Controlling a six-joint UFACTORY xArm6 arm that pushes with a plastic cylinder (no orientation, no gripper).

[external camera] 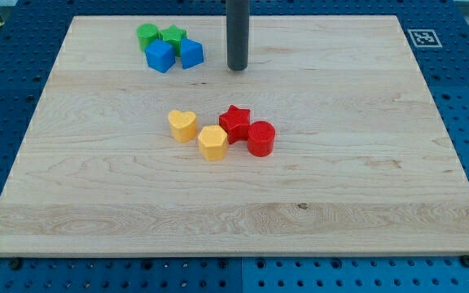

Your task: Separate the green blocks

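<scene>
A green round block [147, 36] and a green star block [173, 35] sit side by side, touching, near the view's top left of the wooden board [365, 163]. Two blue blocks lie just below them: one [160, 56] on the left, one [191, 53] on the right, both touching the green pair. My tip [237, 68] rests on the board to the right of this cluster, a short gap from the right blue block.
In the board's middle lie a yellow heart block [183, 125], a yellow hexagon block [212, 142], a red star block [235, 122] and a red round block [260, 138], close together. A blue pegboard surface surrounds the board.
</scene>
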